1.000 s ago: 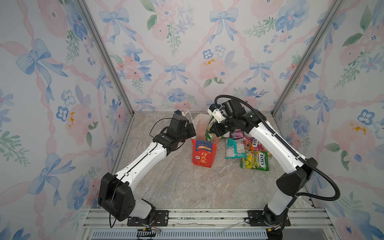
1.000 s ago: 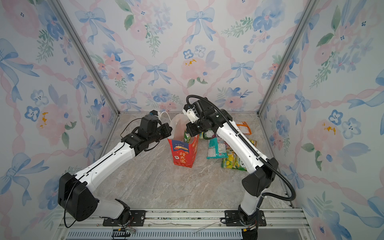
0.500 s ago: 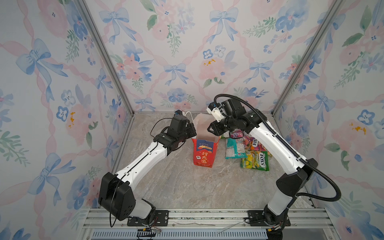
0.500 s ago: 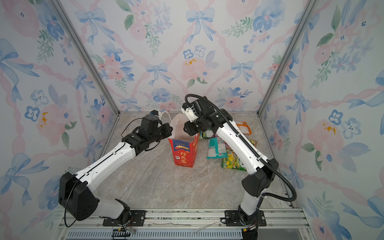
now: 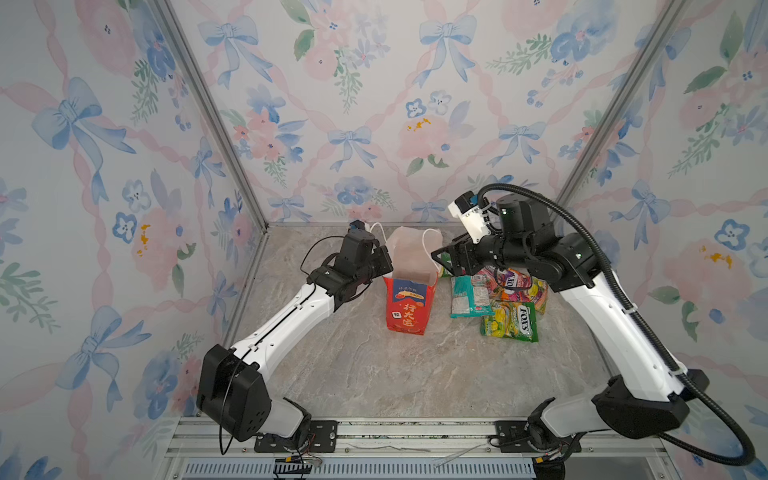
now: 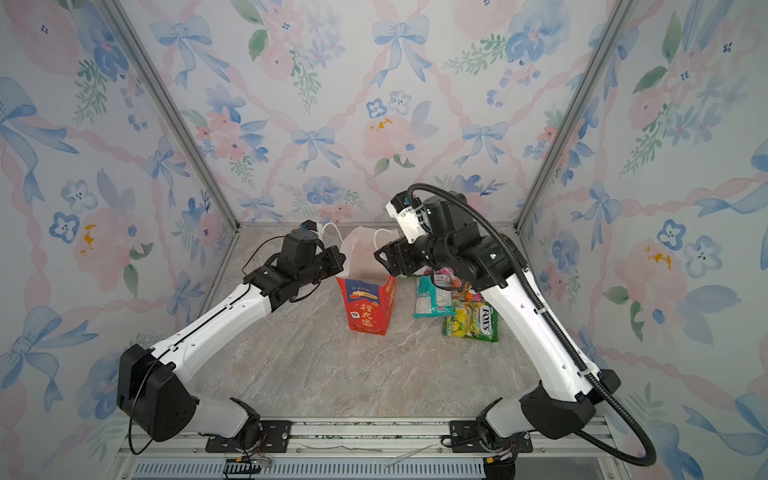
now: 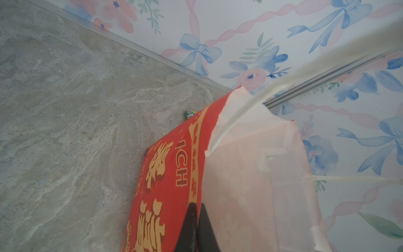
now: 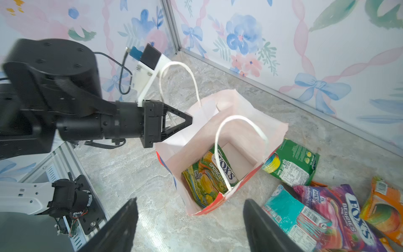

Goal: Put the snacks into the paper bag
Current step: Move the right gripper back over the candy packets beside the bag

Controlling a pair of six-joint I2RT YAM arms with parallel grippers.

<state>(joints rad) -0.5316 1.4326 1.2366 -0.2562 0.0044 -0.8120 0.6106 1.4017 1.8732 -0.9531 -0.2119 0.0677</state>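
Left gripper [image 8: 188,119] pinches the rim of the tall red paper bag [image 5: 409,299] near the table's [image 5: 374,365] middle. Right gripper [image 8: 189,200] hovers released above it. A yellow-green crinkly packet [image 8: 209,174] lies inside. Next, probably the neighbouring teal-white plastic packet [image 5: 467,297].

High frontal pair; wrist views near bag [image 8: 239,109]

Walls [image 5: 374,83] carry floral wallpaper with blue bows. The floor [image 5: 374,374] is grey marbled stone. Aluminium posts [image 5: 217,124] line the corners.
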